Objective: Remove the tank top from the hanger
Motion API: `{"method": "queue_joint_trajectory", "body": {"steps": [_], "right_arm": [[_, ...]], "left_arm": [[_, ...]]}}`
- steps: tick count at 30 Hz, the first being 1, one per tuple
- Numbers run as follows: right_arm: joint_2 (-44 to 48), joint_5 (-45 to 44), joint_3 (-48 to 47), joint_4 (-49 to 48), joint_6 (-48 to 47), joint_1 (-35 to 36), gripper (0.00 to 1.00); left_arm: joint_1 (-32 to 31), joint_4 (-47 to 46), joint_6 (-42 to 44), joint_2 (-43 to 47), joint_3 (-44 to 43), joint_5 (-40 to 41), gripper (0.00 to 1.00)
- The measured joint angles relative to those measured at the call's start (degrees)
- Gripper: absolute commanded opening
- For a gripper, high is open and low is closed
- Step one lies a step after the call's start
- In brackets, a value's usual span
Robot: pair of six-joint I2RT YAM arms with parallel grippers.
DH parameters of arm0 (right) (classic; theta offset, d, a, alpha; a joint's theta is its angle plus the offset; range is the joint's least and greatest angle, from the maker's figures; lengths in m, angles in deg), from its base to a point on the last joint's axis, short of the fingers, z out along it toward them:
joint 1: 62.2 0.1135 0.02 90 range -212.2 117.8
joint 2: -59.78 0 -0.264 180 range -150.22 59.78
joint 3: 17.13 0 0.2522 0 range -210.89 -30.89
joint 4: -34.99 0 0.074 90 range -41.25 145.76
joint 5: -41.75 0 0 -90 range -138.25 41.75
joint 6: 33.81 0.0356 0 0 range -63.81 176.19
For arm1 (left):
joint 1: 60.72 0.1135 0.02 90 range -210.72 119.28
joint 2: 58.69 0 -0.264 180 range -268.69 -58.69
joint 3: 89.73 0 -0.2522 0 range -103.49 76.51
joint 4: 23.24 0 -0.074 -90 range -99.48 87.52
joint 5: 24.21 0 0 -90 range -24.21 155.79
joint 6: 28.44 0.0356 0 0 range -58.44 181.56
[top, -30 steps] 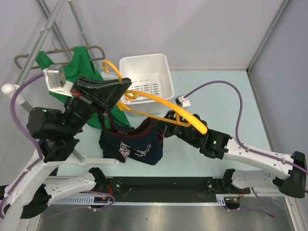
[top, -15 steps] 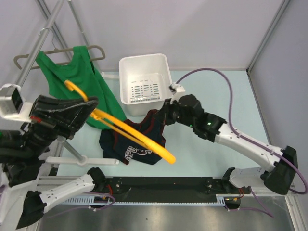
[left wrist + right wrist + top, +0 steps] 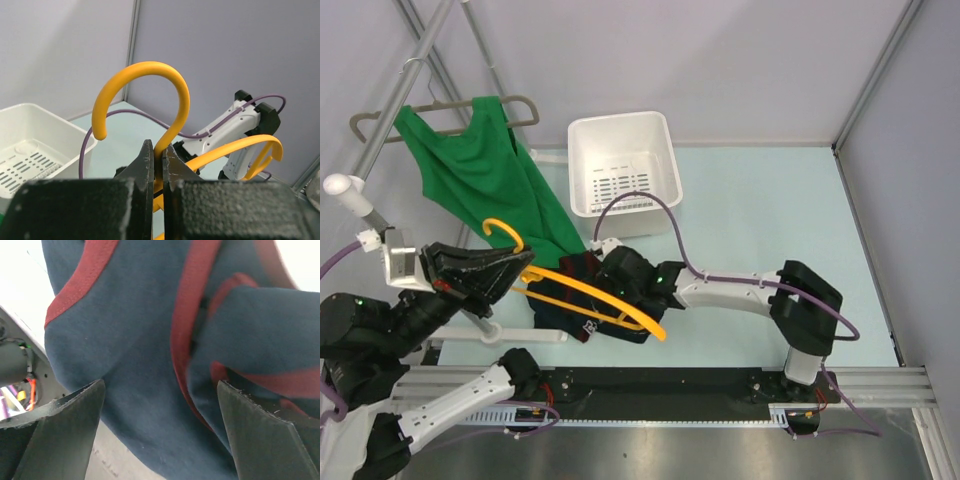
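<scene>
The bright green tank top hangs on the grey-beige hanger from the slanted rack pole at the upper left; neither gripper touches it. My left gripper is shut on the neck of a bare orange hanger, just below and in front of the tank top's hem. In the left wrist view the jaws pinch the stem under the orange hook. My right gripper stands wide open over a navy garment with red stripes, with nothing between its fingers.
The navy garment lies crumpled on the table under the orange hanger's arm. A white slotted basket stands at the back centre. The rack's grey pole and its white foot bar occupy the left side.
The left arm drew the orange hanger down and left, free of the navy garment. The right gripper opened, let the garment go and swung left over it.
</scene>
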Motion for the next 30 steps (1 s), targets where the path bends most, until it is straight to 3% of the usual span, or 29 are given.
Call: {"method": "queue_joint_trajectory", "body": {"steps": [5, 13, 16, 17, 19, 20, 21, 22, 24, 30], "right_arm": [[-4.7, -3.8, -1.7, -3.0, -0.7, 4.1, 1.0], [-12.7, -19.2, -3.5, -6.4, -1.7, 9.7, 0.96], [-12.7, -21.6, -2.8, -7.2, -1.6, 9.4, 0.78], [-12.7, -22.0, -2.4, -7.6, -1.6, 9.1, 0.64], [-12.5, -23.1, -1.6, -8.3, -1.7, 8.7, 0.46], [-12.3, -23.7, -0.9, -8.9, -1.6, 8.5, 0.3], [-12.0, -24.0, -0.3, -9.1, -1.8, 8.5, 0.23], [-11.5, -24.3, 0.5, -9.6, -1.7, 8.4, 0.1], [-9.7, -25.1, 2.4, -10.4, -1.6, 8.3, 0.01], [1.9, -28.4, 9.6, -9.9, -3.2, 8.1, 0.0]], "left_arm": [[0.0, 0.3, 0.7, 3.4, 0.1, -1.6, 0.0], [0.0, 1.2, 1.6, 4.0, 0.1, -3.8, 0.0], [0.0, 1.4, 2.0, 3.7, 0.0, -4.4, 0.0], [0.0, 1.5, 2.0, 3.6, 0.0, -4.5, 0.0], [0.0, 1.7, 2.0, 3.6, 0.0, -4.5, 0.0], [0.0, 1.7, 2.0, 3.6, 0.0, -4.5, 0.0], [0.0, 1.6, 2.0, 3.7, 0.0, -4.5, 0.0], [0.0, 1.7, 2.0, 3.7, 0.1, -4.3, 0.0], [0.0, 1.7, 2.0, 3.8, 0.1, -4.1, 0.0], [0.0, 1.8, 2.4, 4.4, 0.1, -3.2, 0.0]]}}
